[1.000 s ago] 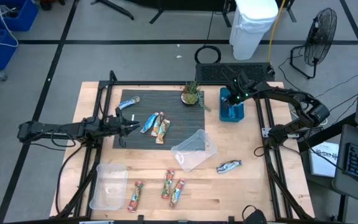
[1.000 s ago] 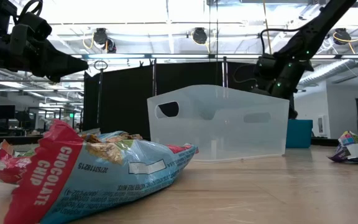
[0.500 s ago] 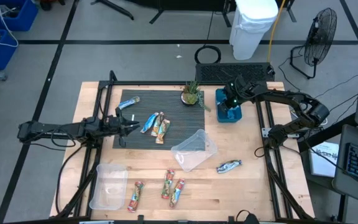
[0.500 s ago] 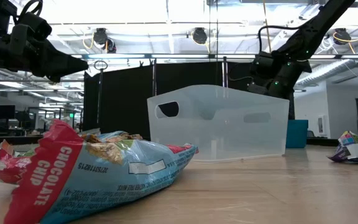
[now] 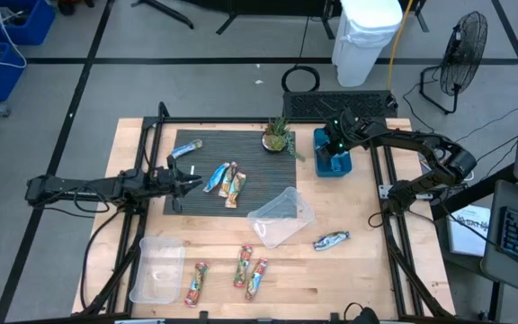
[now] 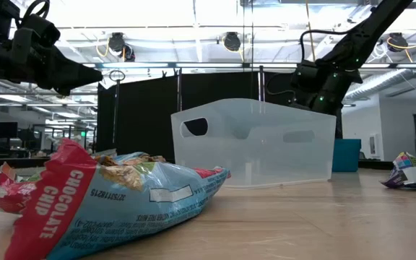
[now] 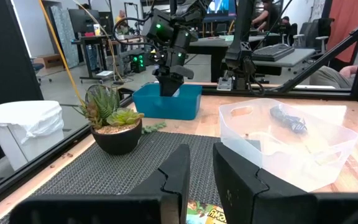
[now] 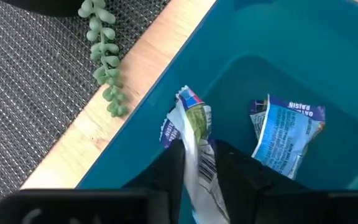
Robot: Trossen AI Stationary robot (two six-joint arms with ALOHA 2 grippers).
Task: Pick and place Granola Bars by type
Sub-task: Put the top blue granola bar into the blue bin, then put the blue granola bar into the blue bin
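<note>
My right gripper point(image 5: 334, 148) hangs inside a blue bin point(image 5: 334, 164) at the table's far right. It is letting go of a silvery-green granola bar point(image 8: 194, 124). A blue raisin bar point(image 8: 288, 140) lies on the bin's floor. My left gripper point(image 5: 192, 184) is partly open and empty, level above the dark mat point(image 5: 250, 157). Next to it on the mat lie bars point(image 5: 216, 177), point(image 5: 233, 185), and one farther off point(image 5: 187, 148). Three red-orange bars point(image 5: 244, 266) lie near the front edge. A silvery-blue bar point(image 5: 331, 240) lies at the right. My right gripper is letting go of the silvery-green bar between its two fingers point(image 8: 173, 168), on the wrapper's flat faces point(image 8: 199, 155). The fingers point down into the blue bin. The bar's free end point(image 8: 190, 102) sticks out beyond the fingertips. Whether it touches the bin's floor I cannot tell.
A small potted plant point(image 5: 277, 137) stands on the mat's far edge beside the blue bin. A clear bin point(image 5: 281, 216) stands upright at the table's middle. Another clear bin point(image 5: 157, 268) stands at the front left. Black frame rails run along both table sides.
My right gripper has shifted a little toward the table's left and near side over the blue bin, now letting go of the bar.
</note>
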